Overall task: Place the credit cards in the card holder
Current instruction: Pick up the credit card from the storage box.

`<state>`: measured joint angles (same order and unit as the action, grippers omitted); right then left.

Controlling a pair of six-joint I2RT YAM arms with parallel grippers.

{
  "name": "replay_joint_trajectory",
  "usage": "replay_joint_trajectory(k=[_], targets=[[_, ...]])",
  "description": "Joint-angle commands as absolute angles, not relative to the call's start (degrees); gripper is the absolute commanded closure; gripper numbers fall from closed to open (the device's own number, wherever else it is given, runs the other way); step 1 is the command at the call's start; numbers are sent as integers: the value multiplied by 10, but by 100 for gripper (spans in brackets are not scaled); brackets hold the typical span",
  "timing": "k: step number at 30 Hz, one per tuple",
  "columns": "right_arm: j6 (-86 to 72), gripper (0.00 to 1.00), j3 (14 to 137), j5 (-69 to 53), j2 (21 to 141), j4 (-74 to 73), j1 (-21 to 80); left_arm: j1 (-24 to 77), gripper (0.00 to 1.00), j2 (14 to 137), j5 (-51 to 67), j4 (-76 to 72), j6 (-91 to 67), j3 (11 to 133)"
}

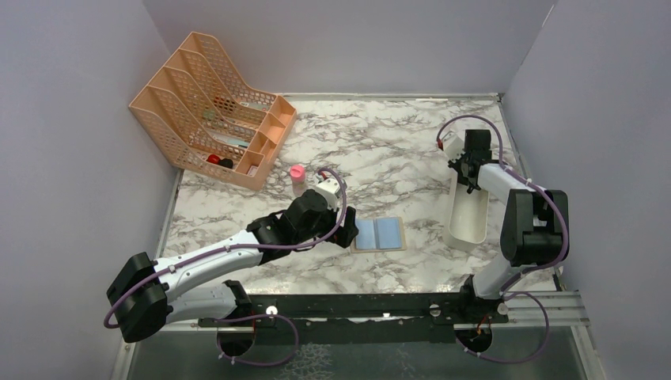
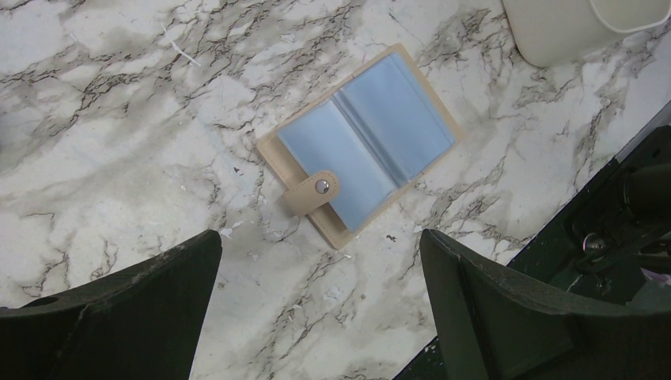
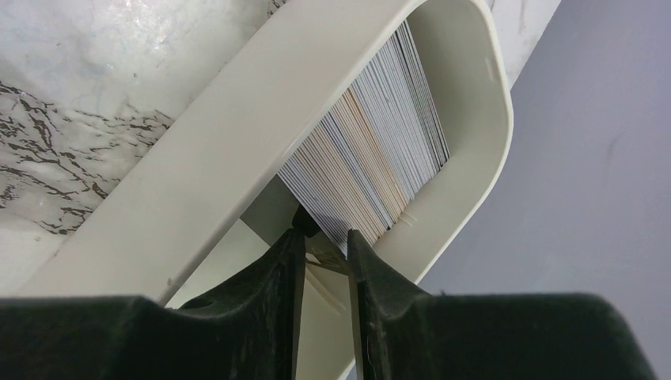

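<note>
Whether the right fingers point(image 3: 269, 289) grip any credit cards point(image 3: 372, 158) cannot be told.

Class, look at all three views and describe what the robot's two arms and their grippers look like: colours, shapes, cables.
The left arm and right arm share one design: white tube-like links joined by bulky black joint housings. Purple cables loop along each. The left gripper and right gripper each have two matte black, wedge-shaped fingers, slightly scuffed.
</note>
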<state>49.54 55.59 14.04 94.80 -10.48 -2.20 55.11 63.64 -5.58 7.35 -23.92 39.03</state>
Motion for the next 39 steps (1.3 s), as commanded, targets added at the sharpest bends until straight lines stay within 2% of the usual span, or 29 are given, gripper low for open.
replay_joint_trajectory(k=[1, 12, 30, 33, 39], targets=[[494, 70, 569, 149, 928, -77, -22, 548, 1, 632, -47, 55, -234, 390], [491, 74, 581, 148, 925, -82, -22, 548, 1, 629, -52, 56, -231, 392], [425, 92, 600, 105, 904, -177, -19, 548, 1, 623, -47, 55, -234, 386], [414, 98, 606, 106, 903, -197, -18, 548, 1, 616, -45, 55, -235, 383], [397, 99, 618, 105, 886, -236, -17, 548, 1, 598, -45, 55, -237, 374]])
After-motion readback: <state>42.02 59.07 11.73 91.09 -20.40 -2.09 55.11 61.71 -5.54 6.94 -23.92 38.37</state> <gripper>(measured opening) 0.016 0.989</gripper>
